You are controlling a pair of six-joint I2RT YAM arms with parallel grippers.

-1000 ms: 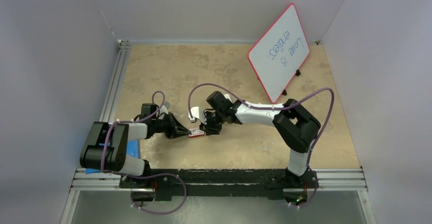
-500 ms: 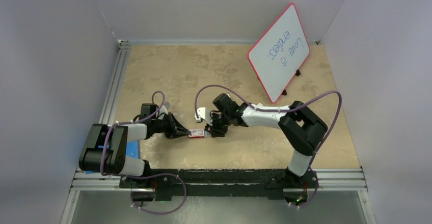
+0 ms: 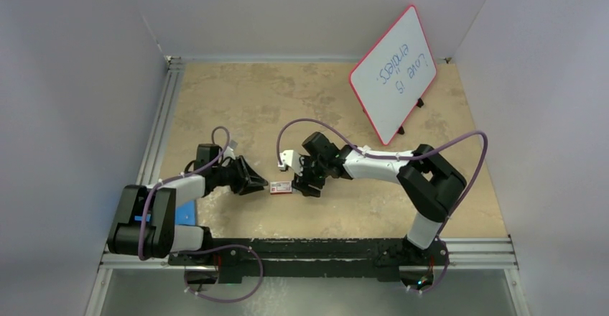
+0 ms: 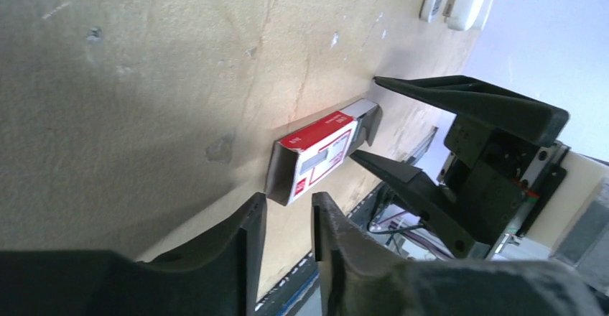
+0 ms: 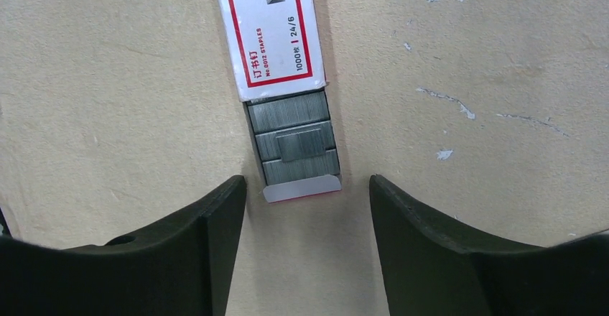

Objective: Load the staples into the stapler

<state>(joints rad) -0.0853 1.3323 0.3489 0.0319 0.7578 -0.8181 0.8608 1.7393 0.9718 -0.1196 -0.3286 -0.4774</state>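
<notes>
One staples tray (image 5: 294,143) between left gripper (image 4: 287,198), right gripper (image 5: 307,180)

The staples (image 5: 293,131) read to me as bare grey metal, finely ribbed, with a dull sheen. Their sleeve (image 5: 269,29) is smooth printed card in red and white, faintly glossy, and my left wrist view shows its thin card walls at the open end. The pale tray (image 5: 301,189) lip under the staples looks like coated card, though I can't be sure from here. The table (image 5: 467,79) is matt beige, mottled, and scuffed with white chips and scratches. Both the right gripper (image 5: 307,181) and the left gripper (image 4: 289,197) have matt black plastic fingers. The whiteboard (image 3: 393,73) is smooth glossy white with a red rim. The rails (image 3: 161,115) are plain silvery metal.
</notes>
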